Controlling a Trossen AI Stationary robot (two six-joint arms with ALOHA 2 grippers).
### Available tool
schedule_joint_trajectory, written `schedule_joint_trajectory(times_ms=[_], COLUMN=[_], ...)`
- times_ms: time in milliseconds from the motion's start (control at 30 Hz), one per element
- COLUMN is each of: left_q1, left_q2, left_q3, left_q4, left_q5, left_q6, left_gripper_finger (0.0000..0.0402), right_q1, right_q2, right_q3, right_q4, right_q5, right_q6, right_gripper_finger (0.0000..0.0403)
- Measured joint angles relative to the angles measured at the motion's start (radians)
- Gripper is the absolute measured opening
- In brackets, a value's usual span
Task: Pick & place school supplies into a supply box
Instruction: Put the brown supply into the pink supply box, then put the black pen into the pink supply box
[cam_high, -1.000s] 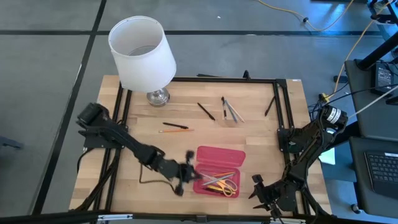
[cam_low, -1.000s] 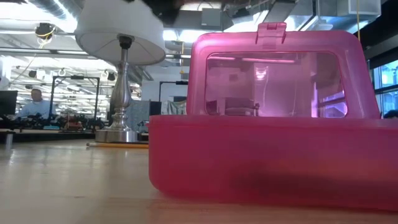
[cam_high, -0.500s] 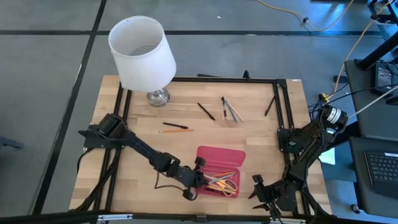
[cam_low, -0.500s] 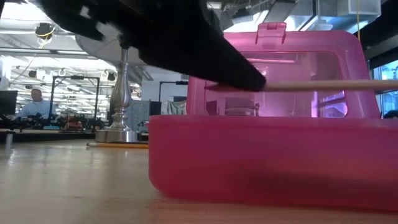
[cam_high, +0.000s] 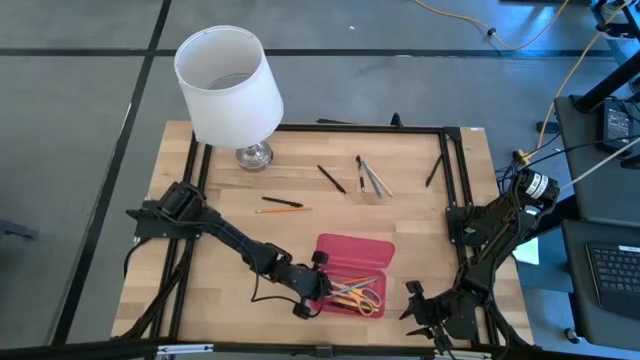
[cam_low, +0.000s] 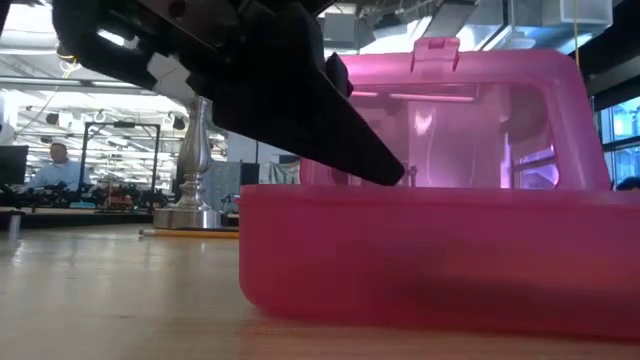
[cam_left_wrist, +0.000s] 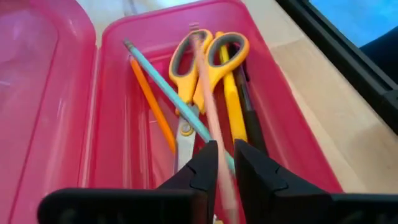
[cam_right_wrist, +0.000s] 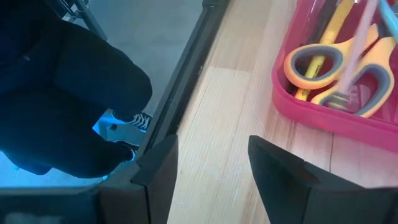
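Over the red-pink supply box (cam_high: 352, 271) near the tabletop's front edge, our left gripper (cam_left_wrist: 225, 163) has just spread slightly, releasing a wooden pencil (cam_left_wrist: 208, 106) among the scissors (cam_left_wrist: 198, 65), while 7 supplies wait outside.

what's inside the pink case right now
In the case: yellow scissors, a teal pencil, an orange pencil and a blurred wood pencil at the left claw. The claw hides what is beneath it.

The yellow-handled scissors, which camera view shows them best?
The left wrist view: the scissors lie whole in the supply box. The right wrist view shows only their handles, the high view shows them small, and the low view hides them.
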Motion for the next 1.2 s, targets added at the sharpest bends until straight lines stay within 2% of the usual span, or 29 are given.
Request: schedule_joint_trajectory(times_ms=[267,400,500,600,733,933,1033,1133,1200], left_q1=[0.0,0.0,0.0,0.0,0.0,-0.001,0.001,0.019,0.04], left_q2=[-0.032,-0.128,-0.218,-0.296,-0.362,-0.394,-0.394,-0.394,-0.399], left_q3=[0.0,0.0,0.0,0.0,0.0,0.0,0.0,-0.014,-0.035], left_q4=[-0.009,-0.098,-0.209,-0.302,-0.332,-0.373,-0.406,-0.412,-0.415], left_q5=[-0.005,-0.006,-0.053,-0.135,-0.196,-0.217,-0.23,-0.183,-0.142], left_q6=[0.031,0.059,0.061,0.061,0.011,0.017,0.001,-0.007,-0.017], left_gripper_finger=[0.0062,0.0067,0.0067,0.0064,0.0058,0.0054,0.0057,0.006,0.0061], right_q1=[0.0,0.0,0.0,0.0,0.0,0.0,-0.003,-0.034,-0.072], right_q2=[0.0,-0.011,-0.057,-0.127,-0.252,-0.537,-0.675,-0.793,-0.856], right_q3=[0.0,0.0,0.006,0.012,0.013,0.013,0.014,0.014,0.014], right_q4=[0.0,0.021,0.031,0.031,-0.021,-0.157,-0.243,-0.397,-0.531], right_q5=[0.0,0.0,0.013,0.116,0.265,0.416,0.53,0.638,0.67], right_q6=[0.003,0.068,0.111,0.126,-0.006,-0.165,-0.236,-0.216,-0.172], right_gripper_finger=[0.0198,0.0198,0.0198,0.0198,0.0198,0.0198,0.0198,0.0198,0.0198])
